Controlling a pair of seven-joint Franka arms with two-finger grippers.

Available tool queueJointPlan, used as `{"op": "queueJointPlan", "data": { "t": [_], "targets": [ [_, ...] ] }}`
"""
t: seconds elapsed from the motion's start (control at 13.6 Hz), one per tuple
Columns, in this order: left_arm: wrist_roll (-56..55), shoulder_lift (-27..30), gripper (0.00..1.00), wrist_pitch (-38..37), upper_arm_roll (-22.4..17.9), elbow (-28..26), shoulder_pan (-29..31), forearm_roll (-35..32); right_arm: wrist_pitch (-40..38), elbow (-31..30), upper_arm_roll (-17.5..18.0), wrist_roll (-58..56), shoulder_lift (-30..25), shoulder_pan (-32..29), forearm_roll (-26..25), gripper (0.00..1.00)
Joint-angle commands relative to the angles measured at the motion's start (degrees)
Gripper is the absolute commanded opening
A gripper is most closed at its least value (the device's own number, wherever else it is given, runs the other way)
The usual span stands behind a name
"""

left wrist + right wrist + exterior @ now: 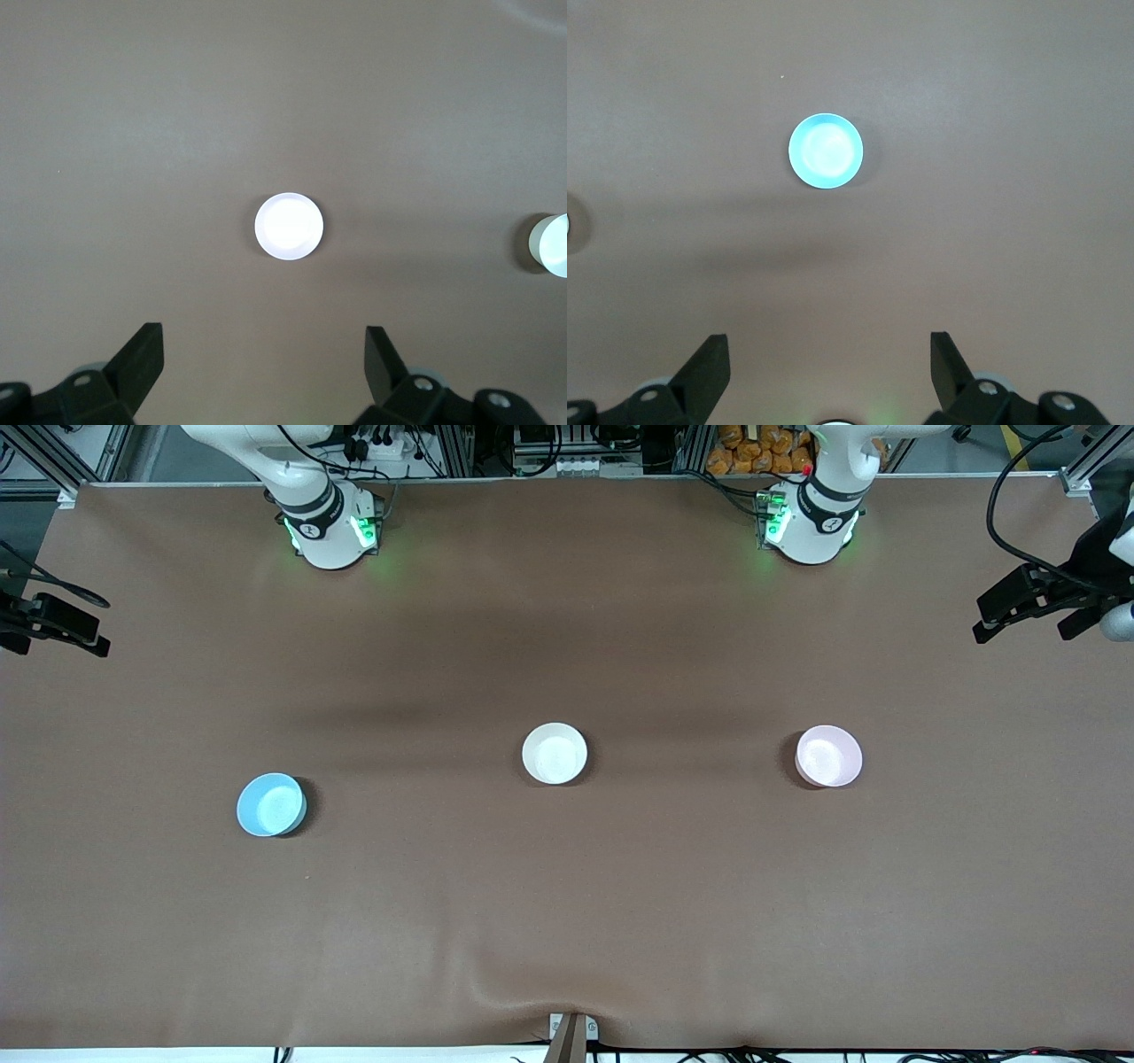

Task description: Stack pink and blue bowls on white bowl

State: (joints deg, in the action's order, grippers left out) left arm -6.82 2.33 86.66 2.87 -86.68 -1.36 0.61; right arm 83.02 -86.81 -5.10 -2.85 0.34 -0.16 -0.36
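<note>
Pink bowl (828,755), small, round, glossy, pale pink, sits upright on the brown table cover (567,903) toward the left arm's end. The off-white glossy bowl (555,753) of equal size sits mid-table, level w/ the pink one and well apart from it. The sky-blue glossy bowl (271,804) sits toward the right arm's end, a bit nearer the front camera than the other two. All three are separate, none stacked.

Left gripper (264,359) hangs high over the table, jaws wide apart, nothing between them. In the left wrist view the pink bowl (289,226) looks washed out, nearly white, prob. glare; it lies ahead of the jaws, roughly centred on the gap, well clear of both fingers (137,359). The off-white bowl (551,245) shows at that view's edge.

Right gripper (830,359) is also high up, jaws wide apart and empty. The blue bowl (825,150) lies ahead of its gap, well apart from the fingers (950,361).
</note>
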Motion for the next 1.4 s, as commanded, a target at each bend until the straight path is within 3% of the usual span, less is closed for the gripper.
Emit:
{"op": "queueJointPlan", "data": {
  "t": [0.0,1.32],
  "targets": [
    [0.22,-0.66,1.00,-1.67,-0.06,1.69,0.13,-0.52,0.03,-0.02,0.09,-0.49,-0.60,-0.10,-0.78,1.00],
    [1.01,-0.40,1.00,-4.48,-0.14,1.42,0.48,-1.13,0.47,-0.38,0.18,-0.40,0.19,0.95,-0.78,1.00]
  ]
}}
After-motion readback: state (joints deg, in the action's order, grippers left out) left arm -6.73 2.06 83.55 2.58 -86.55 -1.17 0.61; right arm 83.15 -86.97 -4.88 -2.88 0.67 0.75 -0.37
